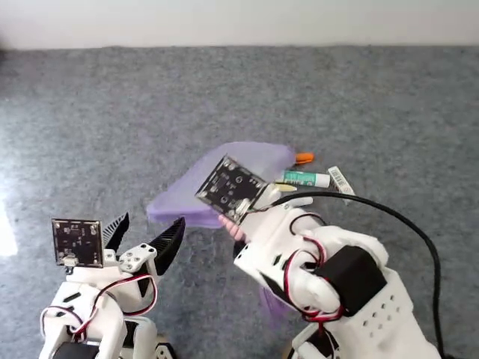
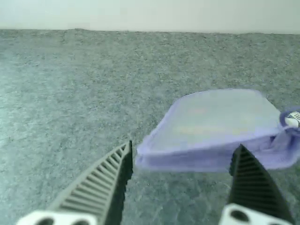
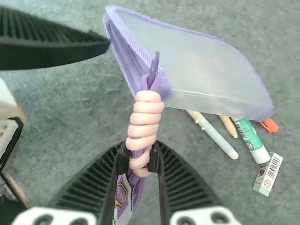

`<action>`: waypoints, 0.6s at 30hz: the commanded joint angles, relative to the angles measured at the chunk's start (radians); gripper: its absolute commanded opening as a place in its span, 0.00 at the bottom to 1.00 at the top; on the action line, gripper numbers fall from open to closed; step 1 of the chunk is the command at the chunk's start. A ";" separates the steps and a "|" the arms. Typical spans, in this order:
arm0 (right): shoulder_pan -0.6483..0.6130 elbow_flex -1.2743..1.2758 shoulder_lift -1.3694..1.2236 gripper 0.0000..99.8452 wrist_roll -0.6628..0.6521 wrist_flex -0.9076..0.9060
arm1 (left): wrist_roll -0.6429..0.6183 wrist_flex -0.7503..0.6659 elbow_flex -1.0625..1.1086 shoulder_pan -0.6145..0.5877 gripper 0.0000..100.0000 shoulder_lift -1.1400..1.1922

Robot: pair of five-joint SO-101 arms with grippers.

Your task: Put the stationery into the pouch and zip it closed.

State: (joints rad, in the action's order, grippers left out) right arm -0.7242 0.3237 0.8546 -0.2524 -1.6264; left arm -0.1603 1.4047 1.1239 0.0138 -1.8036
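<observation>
Pouch (image 3: 201, 70) is held by its cord (image 3: 143, 126), pinched in the right claw (image 3: 139, 157). The left claw (image 2: 185, 147), spread beside it, should grip its edge for opening.

Surface: grey, felt-like covering (image 1: 105, 112) across the whole table.
Far edge: pale band (image 1: 239, 21), probably a wall.
Near left: bright patch (image 1: 6, 238) on the covering.

A lab-like robot bench: grey felt tabletop (image 1: 90, 112), bare white wall (image 1: 224, 22).
</observation>
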 commanded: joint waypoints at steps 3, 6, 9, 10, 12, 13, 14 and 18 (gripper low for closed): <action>0.127 -0.083 0.012 0.01 -0.011 0.120 | -0.017 -0.087 -0.010 -0.126 0.32 -0.002; 0.200 -0.104 0.010 0.01 -0.011 0.234 | -0.020 -0.133 -0.010 -0.209 0.32 -0.002; 0.239 -0.104 0.010 0.01 -0.011 0.335 | -0.020 -0.152 -0.010 -0.261 0.32 -0.002; 0.242 -0.104 0.010 0.01 -0.011 0.366 | -0.020 -0.157 -0.010 -0.273 0.32 -0.002; 0.243 -0.101 0.007 0.01 -0.026 0.437 | -0.020 -0.157 -0.015 -0.302 0.32 -0.002; 0.243 -0.101 -0.004 0.01 -0.055 0.475 | -0.020 -0.157 -0.015 -0.315 0.32 -0.002; 0.243 -0.101 -0.021 0.01 -0.089 0.513 | -0.020 -0.157 -0.016 -0.324 0.32 -0.002; 0.257 -0.104 -0.096 0.01 -0.166 0.708 | -0.020 -0.152 -0.025 -0.361 0.32 -0.002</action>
State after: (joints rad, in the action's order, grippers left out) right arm -0.4864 0.2762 0.7948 -0.3690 -1.0602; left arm -0.1680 1.2727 1.1239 -0.3253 -1.8036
